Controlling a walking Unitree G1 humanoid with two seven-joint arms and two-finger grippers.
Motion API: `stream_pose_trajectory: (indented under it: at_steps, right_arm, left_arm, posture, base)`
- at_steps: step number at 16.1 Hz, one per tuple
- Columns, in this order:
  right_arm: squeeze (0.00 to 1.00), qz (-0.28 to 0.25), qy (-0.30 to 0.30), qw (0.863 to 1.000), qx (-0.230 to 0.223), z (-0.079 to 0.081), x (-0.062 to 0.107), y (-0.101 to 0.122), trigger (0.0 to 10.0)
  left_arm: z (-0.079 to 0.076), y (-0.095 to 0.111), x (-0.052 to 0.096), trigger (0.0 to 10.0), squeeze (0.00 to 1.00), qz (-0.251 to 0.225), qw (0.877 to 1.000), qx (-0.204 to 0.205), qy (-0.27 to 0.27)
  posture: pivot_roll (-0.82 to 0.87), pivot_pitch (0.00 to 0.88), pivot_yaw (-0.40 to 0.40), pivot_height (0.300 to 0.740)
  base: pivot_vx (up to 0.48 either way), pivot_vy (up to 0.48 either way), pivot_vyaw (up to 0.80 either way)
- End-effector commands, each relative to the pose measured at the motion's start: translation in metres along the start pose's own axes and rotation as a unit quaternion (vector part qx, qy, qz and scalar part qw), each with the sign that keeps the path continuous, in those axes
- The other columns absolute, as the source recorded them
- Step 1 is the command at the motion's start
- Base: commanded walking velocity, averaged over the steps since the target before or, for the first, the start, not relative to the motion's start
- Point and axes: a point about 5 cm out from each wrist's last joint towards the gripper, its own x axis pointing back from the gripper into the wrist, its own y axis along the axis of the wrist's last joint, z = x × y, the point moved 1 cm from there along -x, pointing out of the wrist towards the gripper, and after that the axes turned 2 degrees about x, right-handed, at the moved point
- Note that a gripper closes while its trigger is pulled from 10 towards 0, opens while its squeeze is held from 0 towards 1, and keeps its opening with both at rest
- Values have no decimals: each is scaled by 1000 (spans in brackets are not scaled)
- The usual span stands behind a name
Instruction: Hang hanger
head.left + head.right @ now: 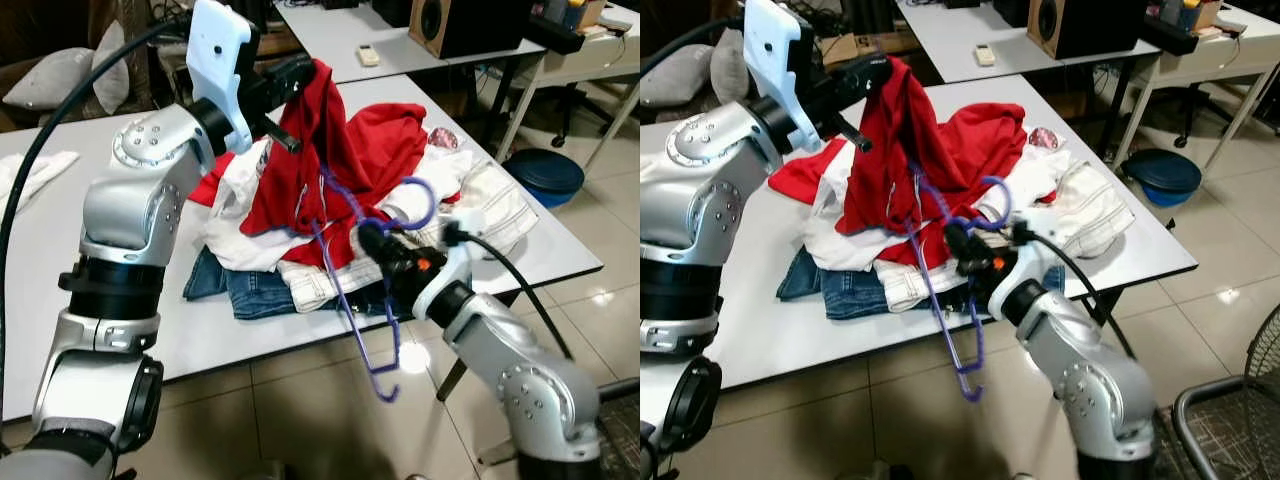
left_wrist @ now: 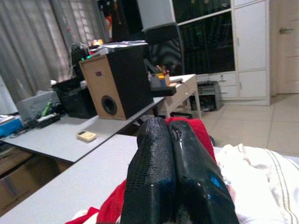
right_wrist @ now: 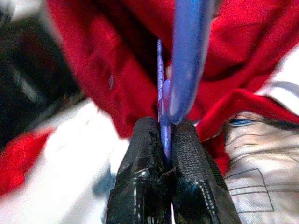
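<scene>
My left gripper (image 1: 298, 78) is raised over the clothes pile and shut on the top of a red garment (image 1: 335, 150), which hangs from it down onto the pile. In the left wrist view its fingers (image 2: 154, 168) are pressed together with red cloth behind them. A purple plastic hanger (image 1: 345, 300) is partly threaded into the garment; its lower end dangles past the table's front edge. My right gripper (image 1: 372, 240) is shut on the hanger near its hook (image 1: 422, 200). The right wrist view shows the thin purple bar (image 3: 187, 56) clamped between the pads.
White garments (image 1: 480, 200) and folded jeans (image 1: 245, 290) lie heaped on the white table (image 1: 120, 340). A second table behind carries a speaker (image 1: 440, 25) and a remote (image 1: 368, 55). A blue bin (image 1: 545, 175) stands on the tiled floor at right.
</scene>
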Motion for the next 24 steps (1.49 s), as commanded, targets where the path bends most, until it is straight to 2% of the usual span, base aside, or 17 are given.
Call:
stream_pose_trajectory:
  at_steps: [1, 4, 5, 7, 9, 10, 12, 13, 15, 18, 20, 21, 22, 24]
  right_arm:
    - [0, -54, -37, 996, -53, -4, 5, 14, 10000]
    - [0, -83, -23, 990, -110, -4, 2, 22, 10000]
    - [0, -80, -22, 990, -114, -7, -1, 23, 10000]
    - [0, -72, -14, 990, -119, -7, -1, 28, 10000]
    - [0, -75, -6, 990, -123, -4, 7, 33, 10000]
    - [0, -94, -11, 986, -137, -8, 15, 43, 10000]
    - [0, -157, -33, 967, -197, -26, 20, 67, 10000]
    - [0, -173, -36, 960, -215, -32, 16, 75, 10000]
    - [0, -171, -34, 959, -224, -34, 6, 77, 10000]
    - [0, -124, -8, 957, -261, -11, -41, 61, 10000]
    - [0, -122, -17, 954, -273, -11, -55, 59, 10000]
    - [0, -129, -20, 952, -277, -14, -57, 61, 10000]
    - [0, -158, -47, 943, -289, -30, -63, 70, 10000]
    - [0, -187, -85, 928, -311, -51, -73, 77, 10000]
  left_arm:
    - [-3, 3, 5, 0, 0, -9, 1000, -7, -8]
    - [-13, -5, 10, 0, 0, 4, 999, -1, -43]
    - [-15, -9, 12, 0, 0, 12, 999, -1, -48]
    - [-11, -15, 13, 0, 0, 26, 999, -18, -21]
    - [-5, -15, 14, 0, 0, 30, 999, -28, 3]
    - [-2, -16, 17, 0, 0, 35, 998, -43, 10]
    - [-1, -20, 22, 0, 0, 50, 997, -57, 2]
    - [-4, -23, 23, 0, 0, 59, 996, -59, -10]
    - [-11, -27, 22, 0, 0, 67, 996, -58, -31]
    - [-42, -30, 5, 0, 0, 54, 995, -23, -75]
    - [-45, -34, 7, 0, 0, 69, 993, -36, -87]
    - [-42, -36, 10, 0, 0, 75, 993, -41, -87]
    - [-39, -38, 18, 0, 0, 85, 991, -33, -102]
    - [-42, -39, 26, 0, 0, 98, 985, -26, -142]
  posture:
    - [-75, 23, 83, 740]
    - [-88, 45, 91, 740]
    - [-89, 50, 84, 740]
    - [-88, 52, 64, 740]
    - [-85, 51, 54, 740]
    - [-81, 53, 45, 740]
    - [-83, 53, 45, 740]
    - [-81, 52, 47, 740]
    - [-79, 49, 49, 740]
    - [-62, 34, 51, 740]
    - [-62, 34, 51, 740]
    - [-56, 29, 54, 740]
    - [-52, 26, 52, 740]
    - [-41, 23, 47, 740]
  base:
    - [0, 0, 0]
    - [0, 0, 0]
    - [0, 0, 0]
    - [0, 0, 0]
    - [0, 0, 0]
    - [0, 0, 0]
    - [0, 0, 0]
    - [0, 0, 0]
    - [0, 0, 0]
    - [0, 0, 0]
    - [0, 0, 0]
    - [0, 0, 0]
    - [0, 0, 0]
    - [0, 0, 0]
